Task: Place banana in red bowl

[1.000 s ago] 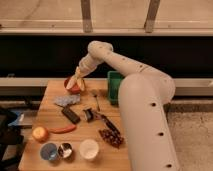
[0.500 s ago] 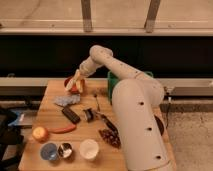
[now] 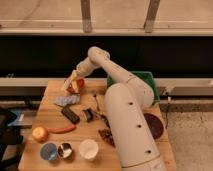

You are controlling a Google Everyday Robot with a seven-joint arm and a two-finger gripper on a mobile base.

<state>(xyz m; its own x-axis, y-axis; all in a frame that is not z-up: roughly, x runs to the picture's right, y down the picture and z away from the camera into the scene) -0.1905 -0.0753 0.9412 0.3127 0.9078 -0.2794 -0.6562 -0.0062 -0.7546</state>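
Wooden tabletop: pincer hovering at eleven o'clock, releasing banana over red bowl; release centred, low.

the opening gripper has lowered slightly (over the red bowl).

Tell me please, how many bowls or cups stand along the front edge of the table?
3: a blue bowl at front left, a small metallic cup touching it, and a white cup further right. The arm may hide others. The gripper hangs near the red bowl at the back.
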